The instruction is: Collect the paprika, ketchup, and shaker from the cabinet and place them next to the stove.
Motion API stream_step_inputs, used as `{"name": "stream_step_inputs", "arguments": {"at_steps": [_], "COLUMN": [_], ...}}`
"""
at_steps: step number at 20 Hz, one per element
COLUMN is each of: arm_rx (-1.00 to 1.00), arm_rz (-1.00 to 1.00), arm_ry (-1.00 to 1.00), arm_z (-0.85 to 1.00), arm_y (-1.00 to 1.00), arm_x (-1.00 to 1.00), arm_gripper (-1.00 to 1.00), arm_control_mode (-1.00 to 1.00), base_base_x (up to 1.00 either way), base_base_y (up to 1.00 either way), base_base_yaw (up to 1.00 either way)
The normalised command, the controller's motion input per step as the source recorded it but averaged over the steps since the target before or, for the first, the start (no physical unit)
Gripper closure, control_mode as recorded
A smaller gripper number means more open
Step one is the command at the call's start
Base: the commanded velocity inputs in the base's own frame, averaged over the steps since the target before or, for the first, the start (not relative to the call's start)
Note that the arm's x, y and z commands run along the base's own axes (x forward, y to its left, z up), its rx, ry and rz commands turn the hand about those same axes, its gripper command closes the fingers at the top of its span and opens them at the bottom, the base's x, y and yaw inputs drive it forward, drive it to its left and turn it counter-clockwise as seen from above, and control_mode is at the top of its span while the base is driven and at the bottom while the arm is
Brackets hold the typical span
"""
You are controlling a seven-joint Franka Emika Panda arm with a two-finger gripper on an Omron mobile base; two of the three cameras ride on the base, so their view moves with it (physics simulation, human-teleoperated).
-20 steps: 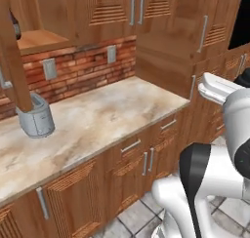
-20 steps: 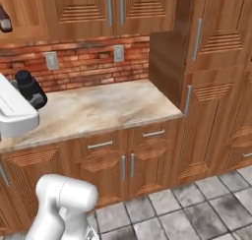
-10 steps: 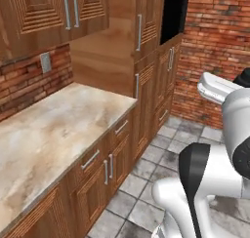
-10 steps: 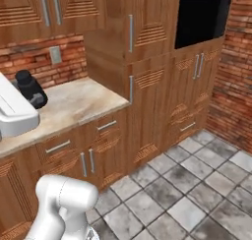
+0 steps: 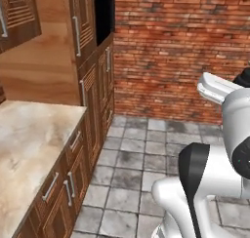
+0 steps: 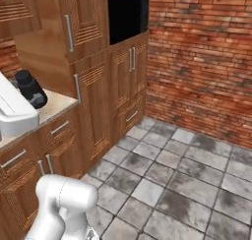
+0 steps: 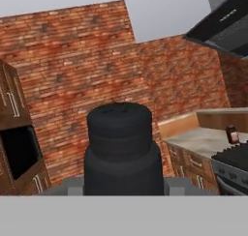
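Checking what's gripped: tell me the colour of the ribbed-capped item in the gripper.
Plain black shaker, clearest in the hand view.

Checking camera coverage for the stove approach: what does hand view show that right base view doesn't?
Hand view: black shaker close up in the gripper, held off any surface; stove at lower right, hood above it, and a small dark red bottle on the counter beside the stove.
Right base view: tiled floor, tall cabinet doors, drawers.
Both: brick wall and the black recess in the tall cabinets.
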Motion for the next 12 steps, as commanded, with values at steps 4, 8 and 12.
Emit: {"name": "stream_step_inputs", "arguments": {"at_steps": [4,8,12], "arm_rx": [0.00,0.00,0.00], "arm_rz": [0.00,0.00,0.00], "arm_ry": [0.00,0.00,0.00], "arm_z": [0.00,0.00,0.00], "arm_y": [0.00,0.00,0.00], "arm_x": [0.00,0.00,0.00], "arm_gripper": [1.00,1.00,1.00], "arm_control_mode": [1.00,1.00,1.00], "base_base_x": [0.00,0.00,0.08], "base_base_y": [0.18,0.13,0.09], "base_base_yaw": [-0.59,-0.58,-0.55]}}
